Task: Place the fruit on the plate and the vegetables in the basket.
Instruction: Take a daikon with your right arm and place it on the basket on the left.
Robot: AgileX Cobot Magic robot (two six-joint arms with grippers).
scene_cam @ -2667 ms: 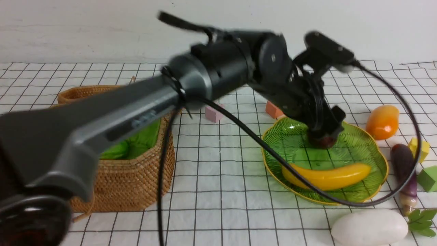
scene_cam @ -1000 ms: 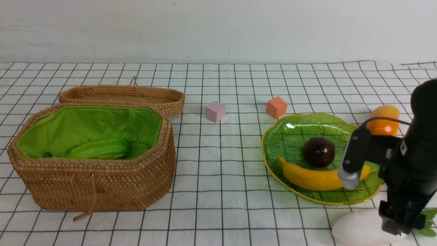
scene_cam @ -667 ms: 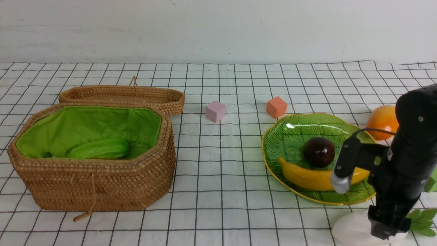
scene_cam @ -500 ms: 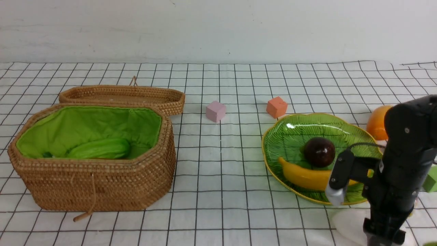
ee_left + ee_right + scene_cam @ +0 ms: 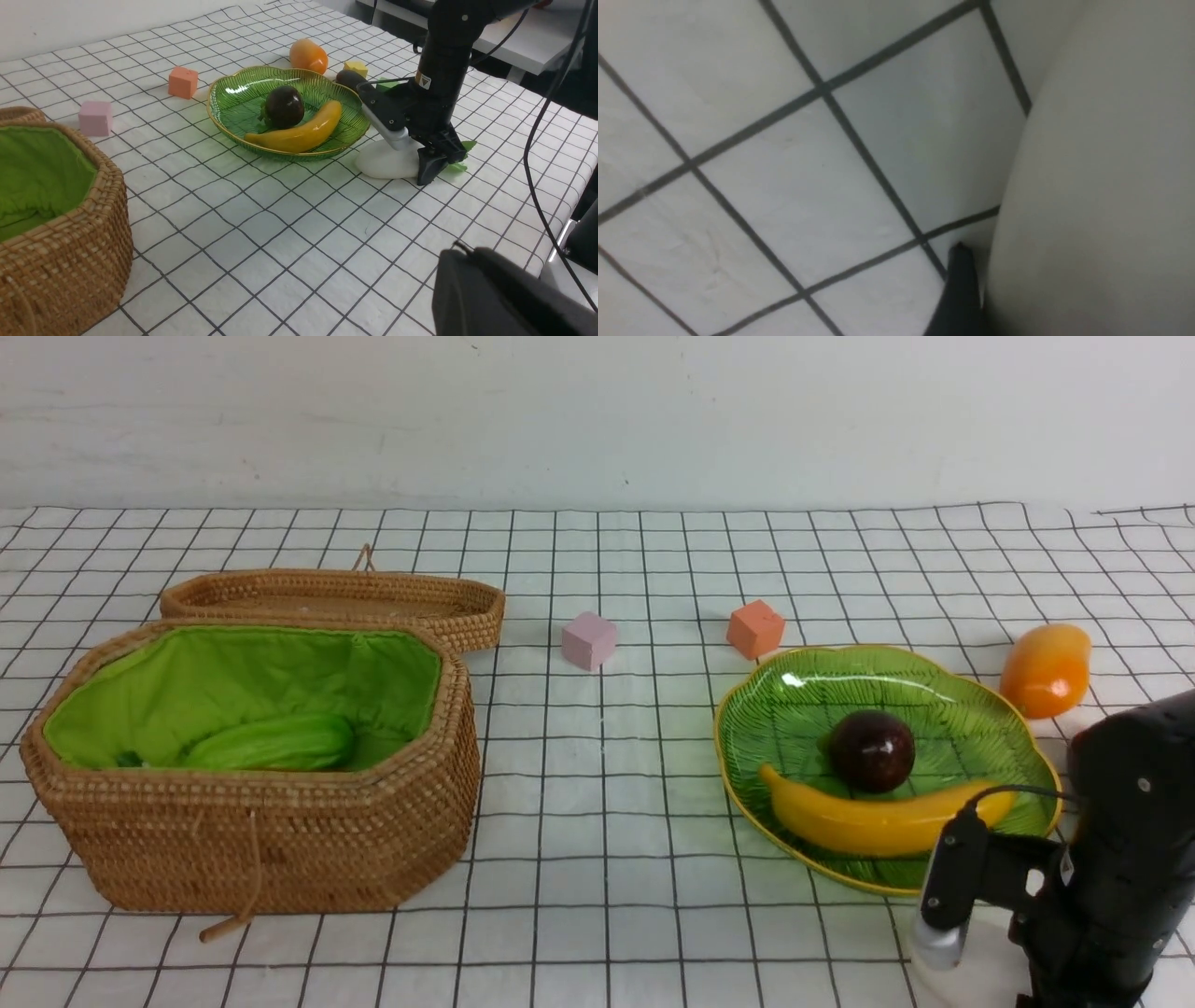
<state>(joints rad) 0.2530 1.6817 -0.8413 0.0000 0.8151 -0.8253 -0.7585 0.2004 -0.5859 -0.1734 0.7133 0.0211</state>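
- At the lower right of the front view, the right fingers [image 5: 427, 169] are set down at the radish [image 5: 385, 161]. One dark finger [image 5: 961, 284] stands close against its pale flank [image 5: 1101, 186]. The opposite finger is hidden, so it cannot be told whether they have closed on it.
- Radish: lies on the tabletop [image 5: 597, 859], just beside the lower-right rim of the plate [image 5: 971, 733]. Its green leaves [image 5: 460, 154] show behind the fingers.
- Left fingers: only faintly made out. A dark housing [image 5: 495, 298] fills the lower right of the left wrist view, and they are shut.
- Step in hand, as judged: taking hold of the radish for the basket [image 5: 280, 840].
- Next move, as judged: a firm closure across a wide, smooth body, then a lift clear of the plate rim. A long carry across the frame to the basket at the left follows.
- Fruit, three: banana [image 5: 868, 821] and mangosteen [image 5: 873, 751] are on the plate. The mango [image 5: 1046, 670] is on the tabletop beyond its upper-right rim, not yet placed.
- Vegetables seen, three: the gourd [image 5: 275, 742] is in the basket. The radish and the eggplant [image 5: 349, 78] are outside it. No carrot is visible.
- Other items: one plate, one basket, one lid [image 5: 336, 597]. Four cubes show: pink cube [image 5: 590, 640], orange cube [image 5: 755, 628], yellow cube [image 5: 356, 69], and green cube [image 5: 385, 85], which is partly hidden.
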